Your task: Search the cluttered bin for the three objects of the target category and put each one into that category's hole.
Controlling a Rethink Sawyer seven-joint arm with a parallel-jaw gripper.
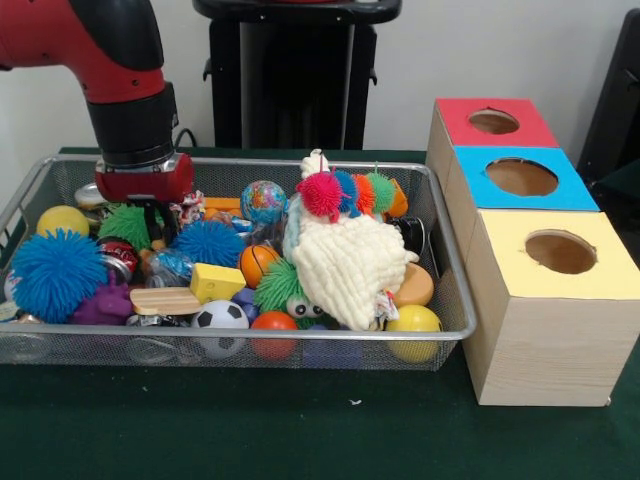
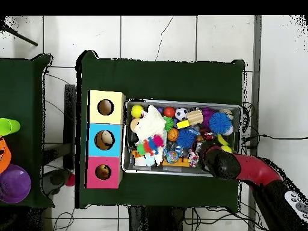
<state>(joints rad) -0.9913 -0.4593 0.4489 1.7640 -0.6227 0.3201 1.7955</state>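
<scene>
The wire mesh bin sits on the green worktop, crammed with toys, and it serves as the reference for everything else. Just beside the bin stands a wooden box with three holes on top: a red-topped section, a blue-topped section and a yellow-topped section. The red and black arm reaches down into the bin at the end farthest from the box, and its end effector hangs low among the clutter there; it has been ordered shut, but whether it is holding anything cannot be told, since toys crowd around it. Inside the bin, a cream knitted cloth lies near the box end, with a pink spiky ball on top. A large blue spiky ball lies at the opposite end, a soccer ball rests against the front wall, and a yellow ball sits in the front corner nearest the box.
</scene>
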